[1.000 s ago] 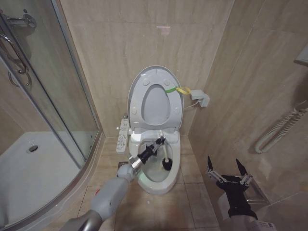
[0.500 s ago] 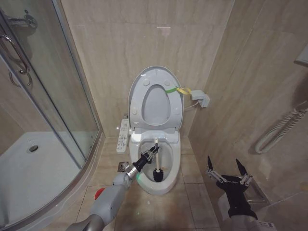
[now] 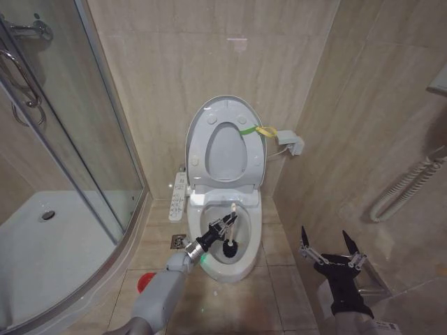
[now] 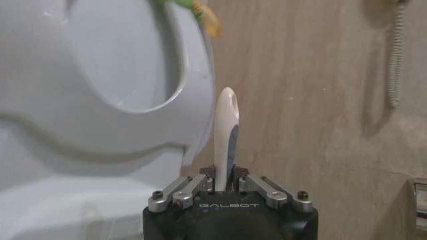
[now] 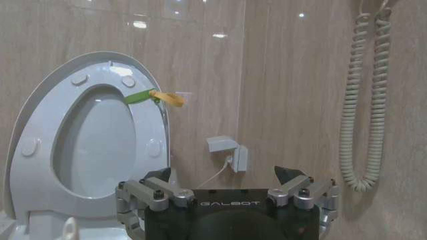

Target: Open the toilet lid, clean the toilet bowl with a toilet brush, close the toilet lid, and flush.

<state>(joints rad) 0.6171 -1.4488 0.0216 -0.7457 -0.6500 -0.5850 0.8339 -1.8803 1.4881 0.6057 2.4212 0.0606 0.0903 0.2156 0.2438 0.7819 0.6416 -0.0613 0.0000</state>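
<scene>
The toilet lid stands raised against the back wall with the seat ring against it, and a yellow-green strap hangs at its edge. Below it the white toilet bowl is uncovered. My left gripper is over the bowl, shut on the thin white handle of the toilet brush; its dark head is down inside the bowl. In the left wrist view the brush handle rises from my shut left gripper just right of the lid. My right gripper hangs open at the lower right, apart from the toilet; in its own view the right gripper faces the wall, with the lid off to the left.
A glass shower enclosure and its tray fill the left. The button panel lies beside the bowl. A red holder cup sits on the floor by my left arm. A wall box and a coiled hose are on the right wall.
My left gripper drew back toward the bowl's front, carrying the brush head from the bowl's right side toward its middle. The red holder cup came into sight. The right arm stayed still.
</scene>
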